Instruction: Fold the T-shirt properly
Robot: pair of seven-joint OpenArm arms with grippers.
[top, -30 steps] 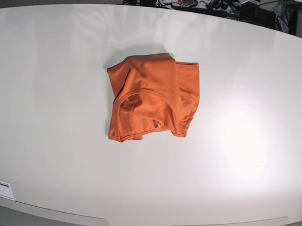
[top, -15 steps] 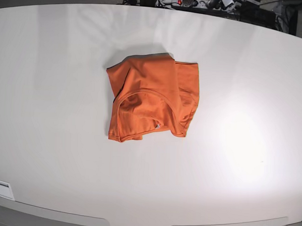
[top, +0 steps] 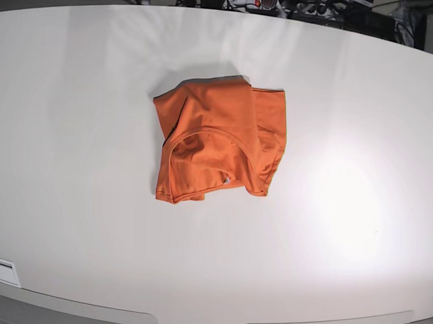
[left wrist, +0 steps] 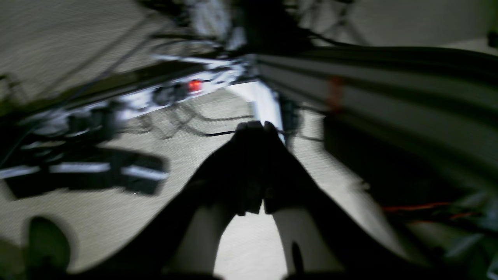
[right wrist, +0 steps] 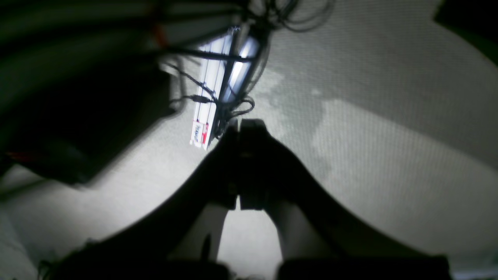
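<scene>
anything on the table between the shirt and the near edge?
Nothing: in the base view the stretch of white table from the orange shirt to the near edge is bare. Neither wrist view shows it.

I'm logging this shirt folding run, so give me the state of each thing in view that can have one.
T-shirt: bunched in a loose heap on the table, neckline up, untouched.
Left gripper: shut, empty, off the table.
Right gripper: shut, empty, off the table.
Table: white, holds only the shirt.
</scene>
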